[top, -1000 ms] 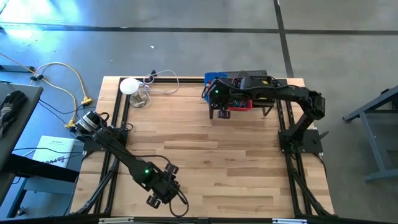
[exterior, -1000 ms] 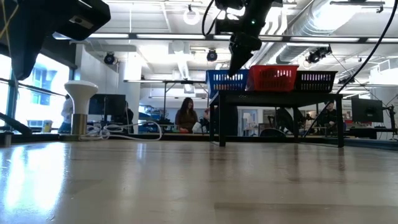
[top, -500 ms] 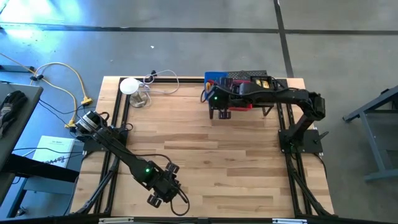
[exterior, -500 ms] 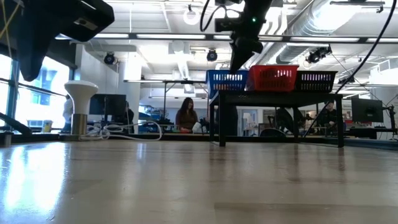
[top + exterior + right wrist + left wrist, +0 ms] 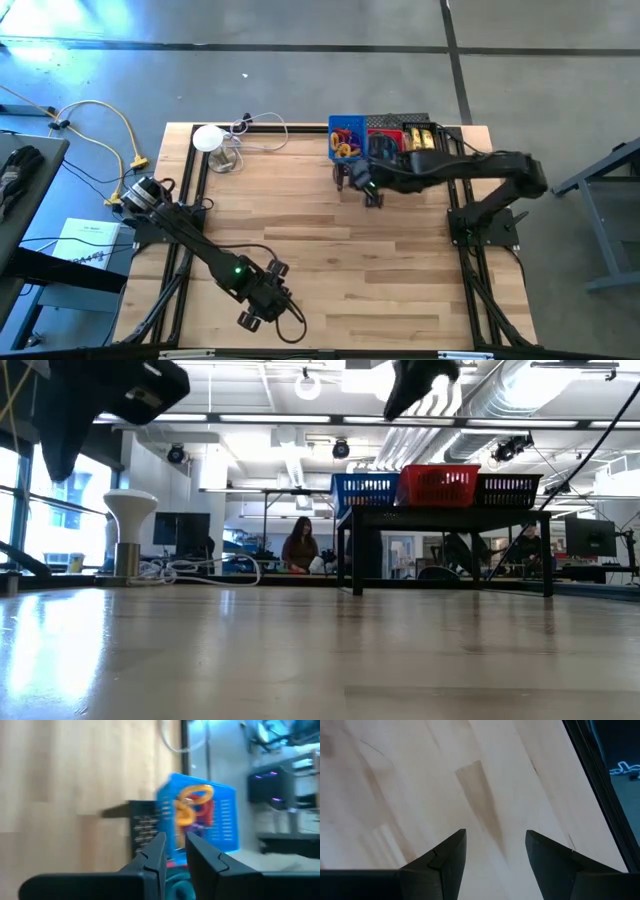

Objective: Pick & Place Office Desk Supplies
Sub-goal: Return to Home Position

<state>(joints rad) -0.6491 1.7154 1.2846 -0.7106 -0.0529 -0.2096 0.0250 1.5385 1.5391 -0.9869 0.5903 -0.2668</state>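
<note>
The right gripper [image 5: 371,193] hangs just before the mesh shelf [image 5: 445,512], its fingers a narrow gap apart and holding nothing. Its wrist view shows orange and purple rings [image 5: 192,805] in the blue bin [image 5: 343,140], which lies at the gripper's 11 o'clock from above. The low view shows only bin walls: blue, then the red bin [image 5: 438,486] and black bin [image 5: 510,489]. The left gripper [image 5: 254,318], at 7 o'clock on the table [image 5: 400,270], is about half open over bare wood.

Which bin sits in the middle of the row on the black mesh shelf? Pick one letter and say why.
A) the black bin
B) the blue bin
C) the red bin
C: in the low view the red bin stands on the shelf between the blue bin and the black bin.
</note>
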